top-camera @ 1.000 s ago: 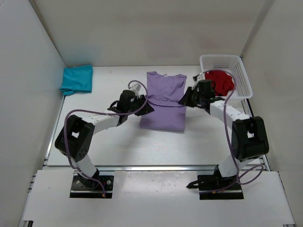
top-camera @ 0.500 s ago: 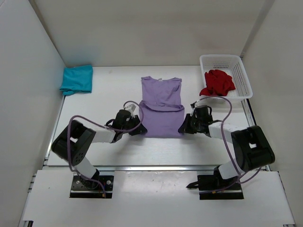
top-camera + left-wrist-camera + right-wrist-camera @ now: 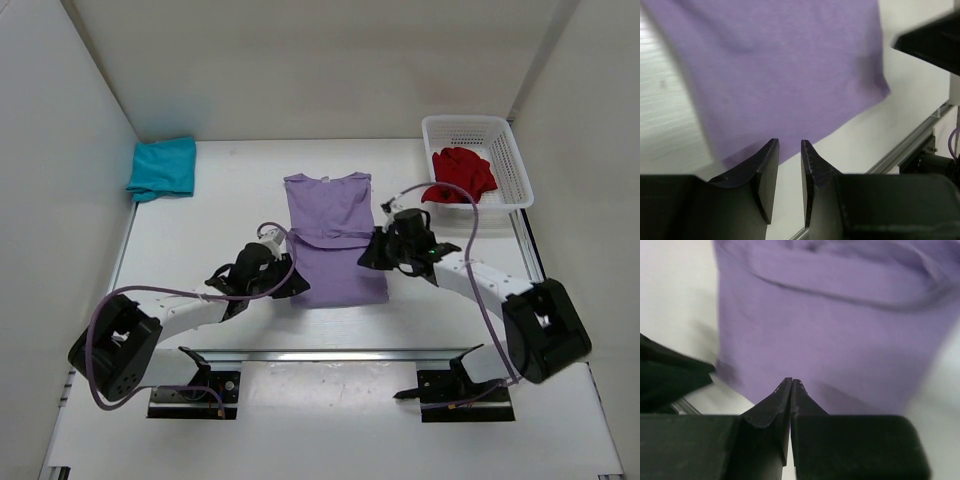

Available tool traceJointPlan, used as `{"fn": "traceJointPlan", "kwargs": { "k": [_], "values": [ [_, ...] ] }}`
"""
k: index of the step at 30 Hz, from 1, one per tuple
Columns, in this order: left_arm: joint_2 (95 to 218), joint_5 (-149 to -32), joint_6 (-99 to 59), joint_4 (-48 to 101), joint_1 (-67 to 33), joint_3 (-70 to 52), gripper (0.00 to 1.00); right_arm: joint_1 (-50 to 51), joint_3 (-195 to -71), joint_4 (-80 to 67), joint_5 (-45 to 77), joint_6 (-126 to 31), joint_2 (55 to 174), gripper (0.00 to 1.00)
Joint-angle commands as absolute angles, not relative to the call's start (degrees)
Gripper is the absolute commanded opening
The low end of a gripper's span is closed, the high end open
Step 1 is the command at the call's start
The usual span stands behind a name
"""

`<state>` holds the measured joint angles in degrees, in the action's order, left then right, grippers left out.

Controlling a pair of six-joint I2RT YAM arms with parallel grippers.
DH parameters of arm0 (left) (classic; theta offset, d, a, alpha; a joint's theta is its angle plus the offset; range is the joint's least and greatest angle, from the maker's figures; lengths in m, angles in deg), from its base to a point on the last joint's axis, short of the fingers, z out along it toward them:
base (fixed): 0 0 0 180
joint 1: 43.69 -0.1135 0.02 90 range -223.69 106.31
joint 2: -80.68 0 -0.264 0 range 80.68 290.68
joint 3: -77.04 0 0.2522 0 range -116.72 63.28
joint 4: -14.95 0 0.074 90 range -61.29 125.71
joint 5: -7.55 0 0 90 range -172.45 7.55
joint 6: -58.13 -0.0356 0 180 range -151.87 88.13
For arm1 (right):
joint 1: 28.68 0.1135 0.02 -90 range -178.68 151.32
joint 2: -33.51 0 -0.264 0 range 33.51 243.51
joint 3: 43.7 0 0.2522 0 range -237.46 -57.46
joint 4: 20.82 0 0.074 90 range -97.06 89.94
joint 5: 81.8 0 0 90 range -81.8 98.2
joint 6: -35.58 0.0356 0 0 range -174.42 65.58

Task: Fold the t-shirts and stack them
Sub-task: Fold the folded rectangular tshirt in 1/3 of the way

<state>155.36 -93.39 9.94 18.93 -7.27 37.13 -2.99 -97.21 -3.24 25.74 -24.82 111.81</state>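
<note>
The lavender t-shirt (image 3: 335, 235) lies spread on the table's middle, with a crosswise fold line partway down it. My left gripper (image 3: 296, 285) sits at its near left corner. In the left wrist view the left gripper (image 3: 788, 145) is open by a narrow gap with the shirt's hem (image 3: 790, 75) showing between the fingertips, and white table below it. My right gripper (image 3: 366, 252) is at the shirt's right edge. In the right wrist view the right gripper (image 3: 791, 382) is shut, its tips over lavender cloth (image 3: 840, 330). The teal t-shirt (image 3: 163, 167) lies folded at the far left. The red t-shirt (image 3: 463, 172) is bunched in the basket.
A white mesh basket (image 3: 505, 140) stands at the far right corner. White walls close in the left, back and right sides. A metal rail (image 3: 330, 352) runs along the table's near edge in front of the arm bases.
The lavender shirt has slid toward the near edge and a little left. Both grippers came nearer with it; the left one now sits at the near left corner.
</note>
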Motion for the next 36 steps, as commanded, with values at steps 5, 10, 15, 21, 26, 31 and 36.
{"fn": "traceJointPlan", "kwargs": {
  "k": [5, 10, 15, 21, 26, 31, 36],
  "values": [
    [156.7, -94.14, 11.11, 15.71, -5.19, 39.11, 0.35, 2.61, -110.97, -10.57, 28.5, -28.4, 130.0, 0.0],
    [157.5, -94.31, 11.55, 12.63, -5.37, 43.41, 0.36, 3.05, -115.82, -10.31, 26.66, -29.99, 138.08, 0.0],
    [157.67, -94.23, 10.85, 12.8, -6.07, 45.26, 0.36, 1.73, -117.84, -13.29, 24.64, -30.08, 140.72, 0.0],
    [156.63, -94.31, 10.5, 13.59, -7.04, 45.01, 0.36, -0.64, -130.55, -14.09, 19.72, -30.7, 148.02, 0.0],
    [153.28, -94.05, 10.15, 17.19, -7.74, 42.99, 0.37, -3.1, -137.19, -11.97, 22.18, -29.2, 146.65, 0.0],
    [150.03, -93.78, 10.32, 18.08, -7.31, 42.1, 0.37, -2.48, -120.46, -13.89, 22.16, -26.15, 130.5, 0.0],
    [150.38, -93.34, 9.97, 19.31, -5.9, 41.57, 0.38, -2.05, -97.06, -22.35, 24.46, -19.62, 114.49, 0.0]
  ]
}}
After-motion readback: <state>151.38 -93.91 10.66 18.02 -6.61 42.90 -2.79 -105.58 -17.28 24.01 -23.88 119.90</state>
